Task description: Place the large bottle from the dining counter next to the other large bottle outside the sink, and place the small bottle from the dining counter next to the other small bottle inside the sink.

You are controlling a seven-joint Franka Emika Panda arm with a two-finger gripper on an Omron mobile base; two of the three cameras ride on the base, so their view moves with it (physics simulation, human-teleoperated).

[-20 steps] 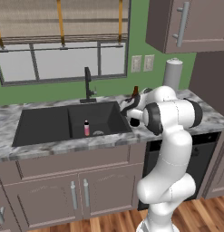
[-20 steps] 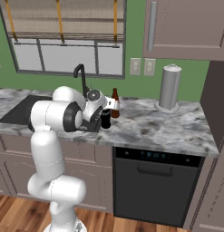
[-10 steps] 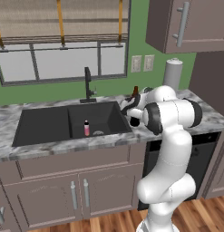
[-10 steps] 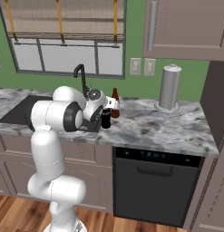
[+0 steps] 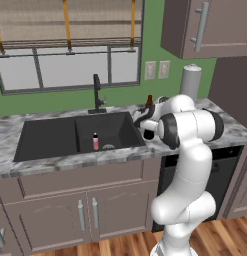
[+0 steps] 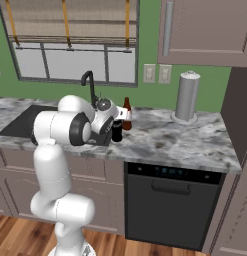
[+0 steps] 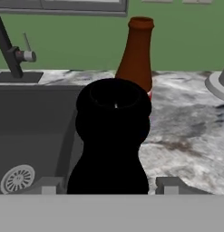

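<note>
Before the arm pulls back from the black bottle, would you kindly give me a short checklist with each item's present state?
1. Large black bottle standing upright on the grey marble counter, outside the sink: ok.
2. Black bottle next to the tall brown glass bottle: ok; the brown one stands just behind it.
3. Gripper let go of the black bottle: cannot tell; both finger tips flank its body, contact unclear.
4. Small pink bottle upright in the black sink basin: ok.
5. Second small bottle placed beside it: not ok; the pink one stands alone.
6. Retreat path clear of the black faucet: ok.
</note>
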